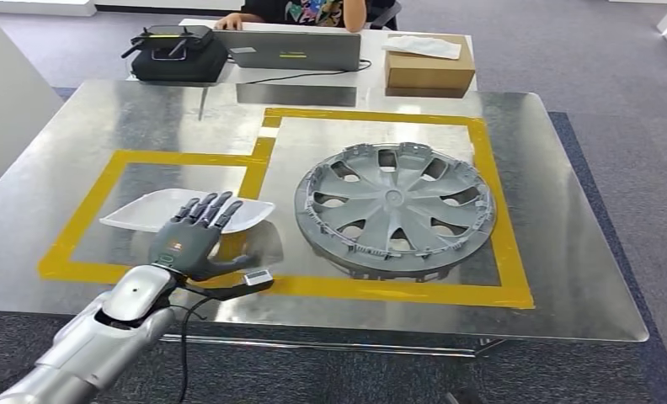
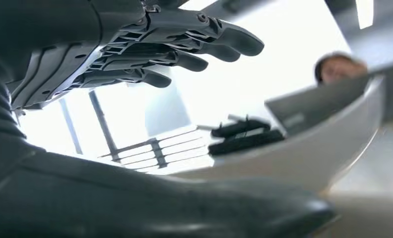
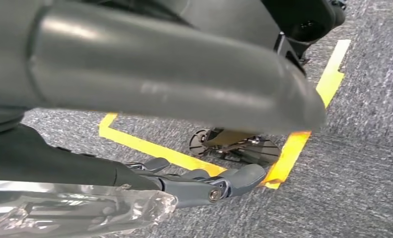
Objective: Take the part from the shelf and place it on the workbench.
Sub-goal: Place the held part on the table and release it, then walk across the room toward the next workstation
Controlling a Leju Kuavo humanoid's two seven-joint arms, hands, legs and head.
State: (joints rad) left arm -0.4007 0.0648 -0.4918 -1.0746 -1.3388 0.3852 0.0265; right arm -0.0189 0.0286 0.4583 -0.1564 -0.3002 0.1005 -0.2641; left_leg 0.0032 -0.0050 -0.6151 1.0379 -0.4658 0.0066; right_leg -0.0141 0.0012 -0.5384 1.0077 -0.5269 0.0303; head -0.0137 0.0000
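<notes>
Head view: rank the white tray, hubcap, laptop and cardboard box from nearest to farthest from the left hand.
1. White tray, under the left hand's fingers.
2. Hubcap, to its right.
3. Laptop, at the far edge.
4. Cardboard box, far right corner.
</notes>
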